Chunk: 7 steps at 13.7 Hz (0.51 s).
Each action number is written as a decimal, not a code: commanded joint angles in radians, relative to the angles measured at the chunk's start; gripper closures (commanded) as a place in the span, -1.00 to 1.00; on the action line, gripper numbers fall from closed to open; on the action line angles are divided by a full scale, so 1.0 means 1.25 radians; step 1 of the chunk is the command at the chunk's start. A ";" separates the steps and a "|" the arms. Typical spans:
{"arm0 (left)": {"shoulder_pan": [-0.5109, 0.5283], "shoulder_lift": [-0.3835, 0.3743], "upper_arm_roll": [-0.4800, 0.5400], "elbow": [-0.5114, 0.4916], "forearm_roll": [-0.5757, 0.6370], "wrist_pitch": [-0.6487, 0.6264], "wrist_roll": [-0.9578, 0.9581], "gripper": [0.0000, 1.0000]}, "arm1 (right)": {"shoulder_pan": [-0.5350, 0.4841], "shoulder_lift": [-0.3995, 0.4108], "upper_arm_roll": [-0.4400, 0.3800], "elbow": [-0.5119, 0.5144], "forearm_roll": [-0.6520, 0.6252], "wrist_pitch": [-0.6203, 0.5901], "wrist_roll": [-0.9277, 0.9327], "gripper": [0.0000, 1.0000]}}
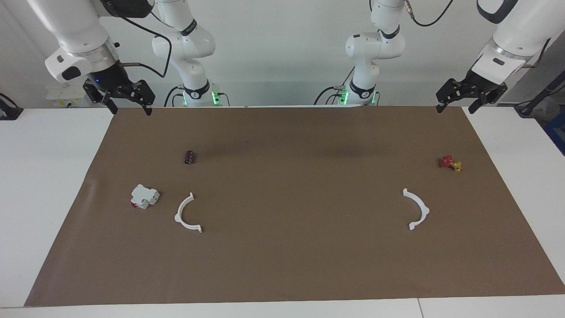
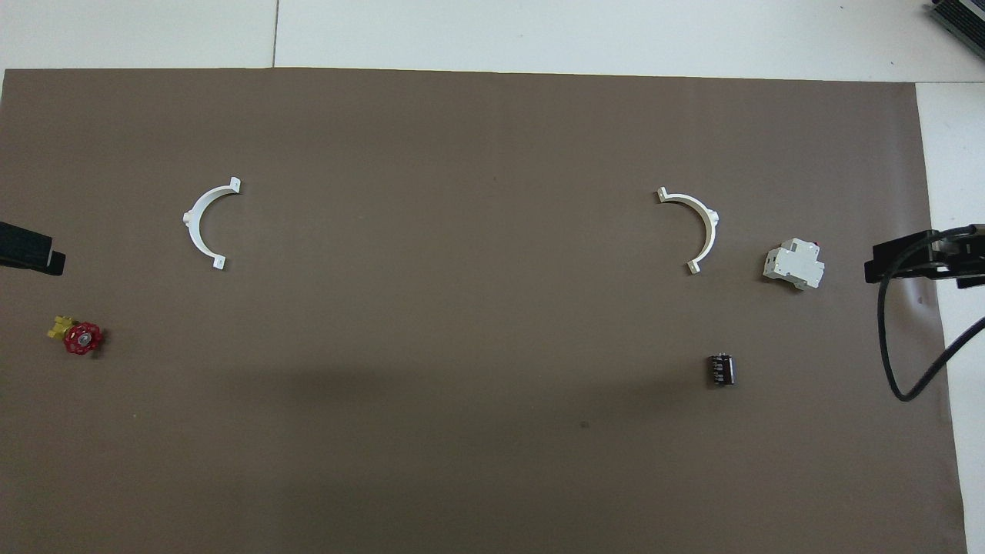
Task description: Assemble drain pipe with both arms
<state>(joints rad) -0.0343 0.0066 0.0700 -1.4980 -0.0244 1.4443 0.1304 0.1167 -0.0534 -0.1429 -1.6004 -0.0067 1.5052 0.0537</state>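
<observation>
Two white half-ring pipe pieces (image 1: 189, 213) (image 1: 416, 209) are laid well apart on the brown mat (image 1: 291, 256); the left gripper (image 1: 457, 107) and right gripper (image 1: 131, 109) are held raised, jaws apart.

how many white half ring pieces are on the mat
2. One half-ring lies toward the right arm's end of the table, beside the white blocky part. The other half-ring lies toward the left arm's end. Neither is hidden or held.

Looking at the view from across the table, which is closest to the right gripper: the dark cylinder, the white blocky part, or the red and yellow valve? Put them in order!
From the right gripper, open above the mat's corner:
1. White blocky part, nearest.
2. Dark cylinder, closer to the robots.
3. Red and yellow valve, at the left arm's end.
</observation>
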 commanded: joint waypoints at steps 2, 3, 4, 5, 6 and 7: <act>0.010 -0.016 -0.007 -0.015 -0.007 -0.006 0.005 -1.00 | -0.005 -0.011 0.003 -0.023 -0.012 0.017 -0.015 -1.00; 0.010 -0.016 -0.007 -0.015 -0.007 -0.006 0.005 -1.00 | -0.005 -0.011 0.003 -0.024 -0.013 0.017 -0.015 -1.00; 0.010 -0.018 -0.007 -0.015 -0.007 -0.006 0.005 -1.00 | -0.005 -0.017 0.004 -0.042 -0.013 0.024 -0.018 -1.00; 0.010 -0.016 -0.007 -0.015 -0.007 -0.006 0.005 -1.00 | -0.003 -0.030 0.004 -0.080 -0.012 0.058 -0.020 -1.00; 0.010 -0.018 -0.007 -0.015 -0.007 -0.006 0.005 -1.00 | -0.005 -0.049 0.004 -0.126 -0.012 0.112 -0.026 -1.00; 0.010 -0.016 -0.007 -0.015 -0.007 -0.006 0.005 -1.00 | -0.007 -0.048 0.004 -0.160 -0.009 0.178 -0.056 -1.00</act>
<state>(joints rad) -0.0343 0.0066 0.0700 -1.4980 -0.0244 1.4442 0.1304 0.1165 -0.0645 -0.1430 -1.6758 -0.0075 1.6021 0.0419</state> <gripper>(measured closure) 0.000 0.000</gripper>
